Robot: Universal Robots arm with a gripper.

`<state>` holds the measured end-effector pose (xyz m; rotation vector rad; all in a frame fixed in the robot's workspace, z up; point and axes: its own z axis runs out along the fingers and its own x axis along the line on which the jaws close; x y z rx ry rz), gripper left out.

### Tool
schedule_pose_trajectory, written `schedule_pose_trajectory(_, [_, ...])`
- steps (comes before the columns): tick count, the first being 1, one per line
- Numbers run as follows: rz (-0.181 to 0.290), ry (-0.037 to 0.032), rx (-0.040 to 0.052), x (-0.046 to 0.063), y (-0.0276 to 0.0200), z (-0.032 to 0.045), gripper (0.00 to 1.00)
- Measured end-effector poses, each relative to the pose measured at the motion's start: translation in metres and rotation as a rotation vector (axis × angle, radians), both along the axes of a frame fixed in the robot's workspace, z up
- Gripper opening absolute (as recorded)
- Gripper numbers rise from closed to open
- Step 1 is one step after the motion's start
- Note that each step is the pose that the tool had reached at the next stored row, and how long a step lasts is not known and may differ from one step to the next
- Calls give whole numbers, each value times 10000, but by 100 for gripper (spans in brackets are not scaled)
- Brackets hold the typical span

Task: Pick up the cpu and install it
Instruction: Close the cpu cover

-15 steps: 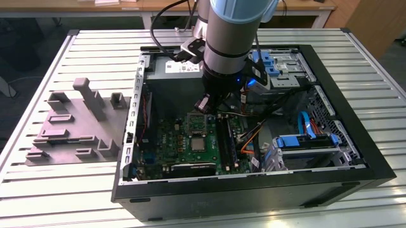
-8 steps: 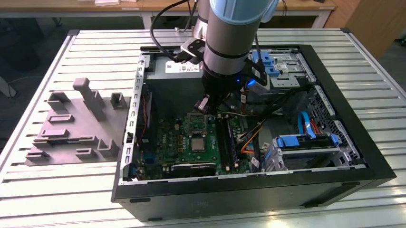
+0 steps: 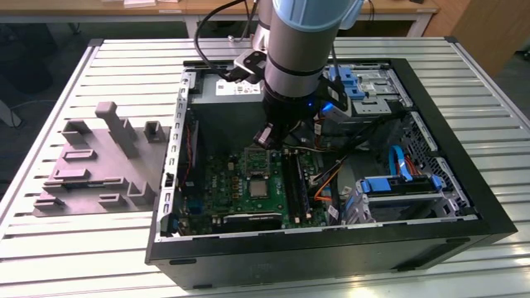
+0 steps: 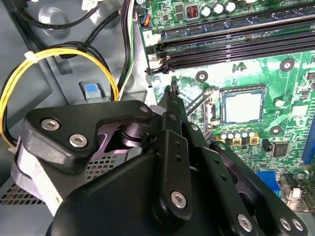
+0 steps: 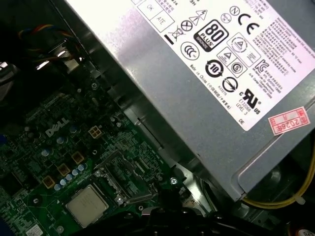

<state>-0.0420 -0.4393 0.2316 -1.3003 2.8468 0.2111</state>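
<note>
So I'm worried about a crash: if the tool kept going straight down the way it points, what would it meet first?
Probably the open socket bracket on the green board, just beside the cpu sitting in its socket; depth is hard to judge.

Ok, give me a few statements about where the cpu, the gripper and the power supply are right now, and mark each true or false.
1. The cpu lies flat in its socket on the green motherboard. True.
2. The gripper is holding the cpu. False: it carries nothing, and the cpu sits on the board apart from it.
3. The grey power supply box sits inside the computer case. True.
4. The grey moulded tray lies inside the case. False: it rests on the slatted table, at the exterior view's left of the case.
</note>
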Motion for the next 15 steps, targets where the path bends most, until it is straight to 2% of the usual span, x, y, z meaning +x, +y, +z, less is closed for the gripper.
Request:
schedule_pose_trajectory(11, [597,1,0,-9,0,31,11])
schedule_pose_trajectory(15, [672,6,-1,-10,0,48,11])
